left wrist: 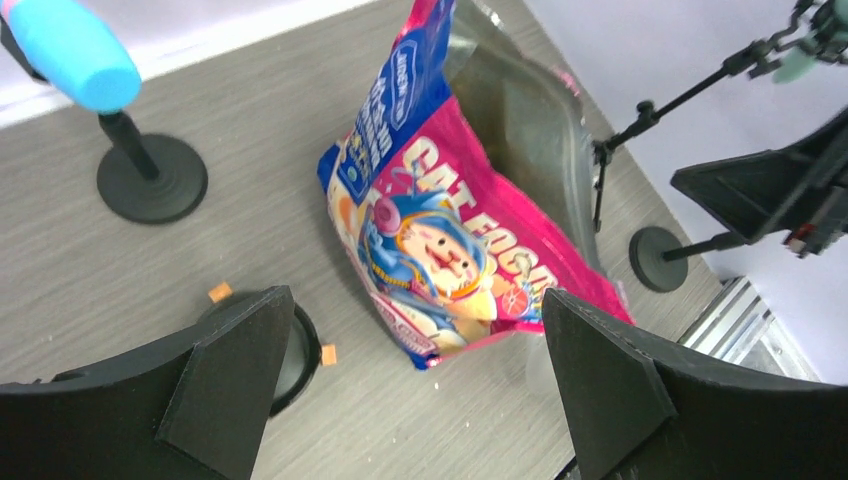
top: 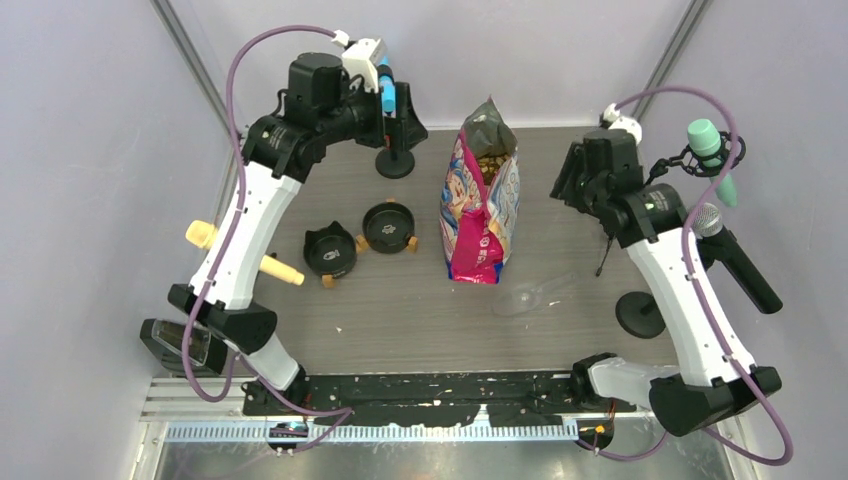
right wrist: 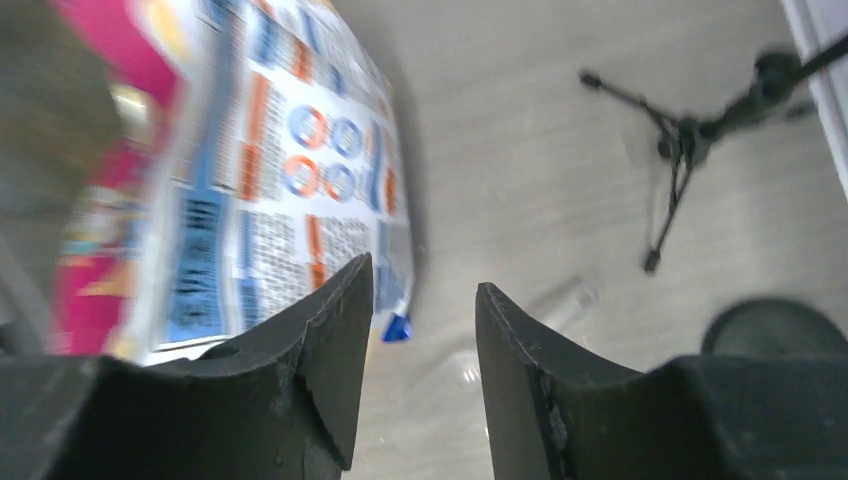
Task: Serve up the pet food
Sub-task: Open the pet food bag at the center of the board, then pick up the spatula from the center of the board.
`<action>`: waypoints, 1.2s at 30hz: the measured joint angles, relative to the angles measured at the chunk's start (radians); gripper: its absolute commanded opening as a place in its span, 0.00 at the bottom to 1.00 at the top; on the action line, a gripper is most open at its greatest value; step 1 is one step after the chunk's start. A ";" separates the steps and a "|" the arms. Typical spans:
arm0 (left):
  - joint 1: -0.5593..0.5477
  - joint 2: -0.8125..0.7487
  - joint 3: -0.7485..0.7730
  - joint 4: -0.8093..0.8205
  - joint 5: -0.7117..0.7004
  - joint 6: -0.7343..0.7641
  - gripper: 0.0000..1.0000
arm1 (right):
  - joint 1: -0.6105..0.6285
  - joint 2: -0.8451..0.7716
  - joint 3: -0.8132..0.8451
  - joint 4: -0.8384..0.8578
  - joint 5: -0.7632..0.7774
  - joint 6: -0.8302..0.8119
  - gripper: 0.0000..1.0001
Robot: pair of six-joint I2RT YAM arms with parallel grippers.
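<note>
Cat-food bag point(top: 480, 215) stood open-topped so kibble point(top: 490, 163) was reachable; clear scoop point(top: 530, 295) lay beside it. I held left gripper point(left wrist: 412, 300) wide open, right gripper point(right wrist: 422, 275) narrowly parted, both empty.

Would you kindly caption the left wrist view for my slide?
Open left tool facing the standing cat food bag beside a bowl.

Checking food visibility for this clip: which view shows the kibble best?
Top external: it looks down into the open bag, where the kibble shows. Left wrist shows only the bag's printed front and silvery lining; right wrist only its blurred back.
</note>
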 measured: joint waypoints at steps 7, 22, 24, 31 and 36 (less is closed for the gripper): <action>0.000 -0.028 -0.147 -0.019 -0.002 -0.005 1.00 | 0.009 0.011 -0.258 -0.020 0.026 0.103 0.48; 0.000 -0.123 -0.301 0.007 0.011 -0.046 1.00 | 0.074 0.143 -0.542 0.104 0.060 0.325 0.57; 0.000 -0.126 -0.308 0.013 0.011 -0.046 1.00 | 0.075 0.172 -0.554 0.109 0.064 0.336 0.58; 0.000 -0.126 -0.348 0.027 0.012 -0.046 0.99 | 0.076 0.211 -0.618 0.139 0.089 0.402 0.67; 0.000 -0.126 -0.357 0.028 0.016 -0.045 0.99 | 0.076 0.247 -0.638 0.130 0.098 0.451 0.68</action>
